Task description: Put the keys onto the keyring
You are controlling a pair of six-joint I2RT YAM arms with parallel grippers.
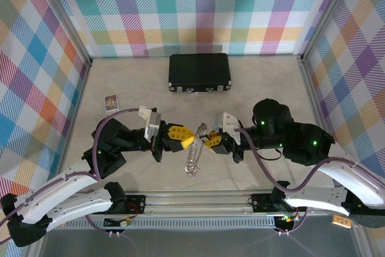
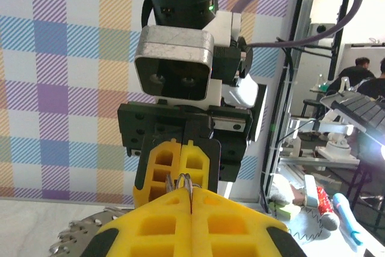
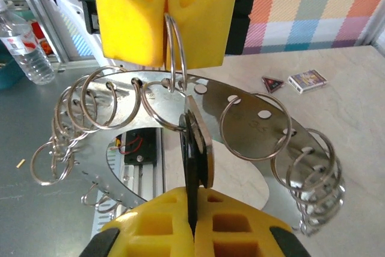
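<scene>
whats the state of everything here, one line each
left hand, shut on a ring of the keyring
right hand, shut on the keys
keyring, lifted, hanging between the two hands
keys, pinched edge-on, upright
black case, closed, lying flat
small box, lying flat on the table

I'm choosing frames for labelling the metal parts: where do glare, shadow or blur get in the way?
Top external: even light, soft shadows, the keyring small and glinting. Left wrist: the left tool close and soft, the room at right washed out. Right wrist: the keyring mirror-bright yet sharp, the dark keys edge-on, the right tool blurred at the bottom.
</scene>
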